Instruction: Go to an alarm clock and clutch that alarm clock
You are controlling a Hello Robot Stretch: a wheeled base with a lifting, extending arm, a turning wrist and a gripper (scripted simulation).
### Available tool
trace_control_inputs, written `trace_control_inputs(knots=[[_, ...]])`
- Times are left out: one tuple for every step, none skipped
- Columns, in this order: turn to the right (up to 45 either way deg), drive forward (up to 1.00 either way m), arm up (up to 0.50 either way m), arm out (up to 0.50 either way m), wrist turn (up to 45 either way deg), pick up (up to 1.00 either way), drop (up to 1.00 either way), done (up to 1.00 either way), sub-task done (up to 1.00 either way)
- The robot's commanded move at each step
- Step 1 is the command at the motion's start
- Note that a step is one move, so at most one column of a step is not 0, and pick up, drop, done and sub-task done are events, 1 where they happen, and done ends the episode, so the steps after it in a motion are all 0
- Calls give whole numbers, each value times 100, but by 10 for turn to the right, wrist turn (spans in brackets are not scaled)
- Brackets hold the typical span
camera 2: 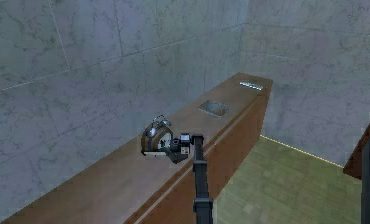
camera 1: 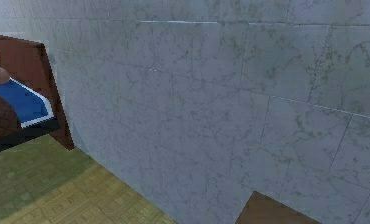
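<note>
In the arm side view, the dark arm [camera 2: 201, 190] rises from the bottom edge at six o'clock, just right of the middle, and reaches out over a long wooden counter [camera 2: 93, 190] that runs from the seven o'clock corner up toward one o'clock along the grey marbled wall [camera 2: 73, 60]. At the arm's far end, near the picture's centre, sits the gripper [camera 2: 169, 148], and right at it, on its ten o'clock side, the alarm clock [camera 2: 155, 133] stands on the countertop: a small round brown body with a curved handle on top. Because the clock rests on the counter at the fingers, it cannot be told whether the gripper holds anything, nor whether it touches the clock. Farther along the counter, toward one o'clock from the clock, lies a flat grey square item [camera 2: 215, 107], and beyond it, near the counter's far end, a flat dark item with a pale strip [camera 2: 251, 86]. Yellow-green plank floor [camera 2: 283, 180] shows at four o'clock, with a dark brown furniture edge [camera 2: 369, 160] at three o'clock. In the forward view, the same plank flooring [camera 1: 53, 190] fills the seven o'clock corner, a brown wooden corner [camera 1: 278, 210] pokes in at five o'clock, and a bed [camera 1: 38, 60] with a red-brown frame and a blue cover [camera 1: 18, 100] sits at nine o'clock against the marbled wall.
</note>
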Motion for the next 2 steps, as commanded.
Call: trace_control_inputs(knots=[[0, 0, 10, 0, 0, 0, 0, 0, 0], [0, 0, 0, 0, 0, 0, 0, 100, 0]])
